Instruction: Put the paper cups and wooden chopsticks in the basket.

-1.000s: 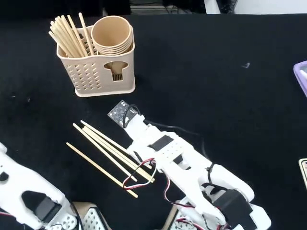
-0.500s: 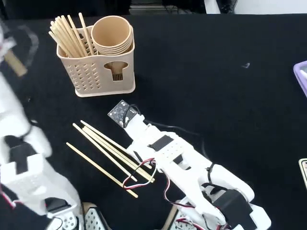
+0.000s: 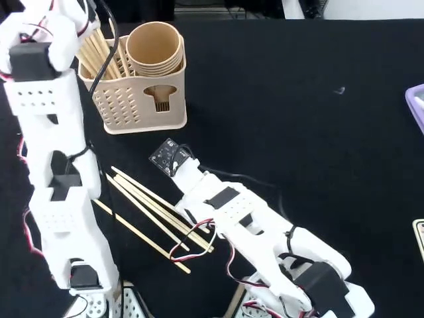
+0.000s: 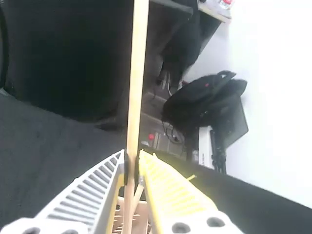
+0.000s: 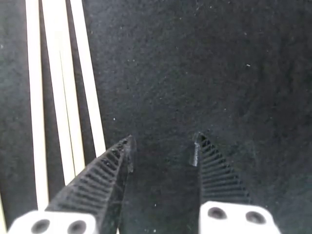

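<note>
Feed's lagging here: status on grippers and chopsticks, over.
Left gripper shut on one chopstick, up at the basket. Right gripper open, beside loose chopsticks on table. Cups stacked in basket. No obstruction seen.

The right gripper (image 5: 163, 146) hovers with its dark ribbed jaws spread apart over the black table (image 5: 229, 68), where several pale wooden chopsticks (image 5: 62, 97) lie side by side, the nearest stick running just beside, and partly behind, one jaw's tip.
</note>
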